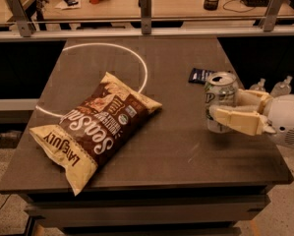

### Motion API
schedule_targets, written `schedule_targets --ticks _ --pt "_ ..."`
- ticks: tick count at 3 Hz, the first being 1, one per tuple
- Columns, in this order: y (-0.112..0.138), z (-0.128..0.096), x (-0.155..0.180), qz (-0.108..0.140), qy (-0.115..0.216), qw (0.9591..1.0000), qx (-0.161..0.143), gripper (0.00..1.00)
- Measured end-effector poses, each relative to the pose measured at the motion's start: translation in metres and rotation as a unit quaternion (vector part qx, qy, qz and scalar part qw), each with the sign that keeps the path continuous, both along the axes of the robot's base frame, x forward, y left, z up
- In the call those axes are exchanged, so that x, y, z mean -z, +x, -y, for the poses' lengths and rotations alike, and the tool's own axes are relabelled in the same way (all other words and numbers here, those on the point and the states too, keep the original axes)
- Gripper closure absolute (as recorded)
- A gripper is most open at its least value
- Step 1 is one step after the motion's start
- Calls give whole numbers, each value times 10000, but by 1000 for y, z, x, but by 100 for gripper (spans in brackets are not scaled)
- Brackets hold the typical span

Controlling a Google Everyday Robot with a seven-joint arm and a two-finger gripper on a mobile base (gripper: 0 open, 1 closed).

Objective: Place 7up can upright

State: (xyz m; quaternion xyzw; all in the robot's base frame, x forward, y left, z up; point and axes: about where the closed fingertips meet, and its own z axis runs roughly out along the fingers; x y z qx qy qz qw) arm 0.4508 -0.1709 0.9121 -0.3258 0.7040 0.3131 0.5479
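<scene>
The 7up can (219, 93), silvery-white with green markings and a silver top, is upright at the right side of the dark table (176, 146); its base is still a little above the table surface. My gripper (224, 107) reaches in from the right and is shut on the can. One cream finger (237, 121) crosses the can's front lower part and the other (250, 97) lies behind it. The white arm housing (288, 122) is at the right edge.
A big brown-and-yellow chip bag (95, 129) lies flat at the table's left-centre. A flat dark-blue wrapper (200, 75) lies just behind the can. A white circle (136, 58) is marked on the far left of the table. A railing (145, 31) and desks stand behind.
</scene>
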Motion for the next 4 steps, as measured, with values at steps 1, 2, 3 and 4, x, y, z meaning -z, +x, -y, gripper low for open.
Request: schedule_targets --ticks 1,2,3,4 --pt "-3 3 12 -16 316 9995 24 100" --pt "-4 -2 20 -23 713 9974 -107 100" --pt "-7 -2 28 -95 855 9961 -195 100" --pt "-12 -3 35 -109 868 9956 -347 100"
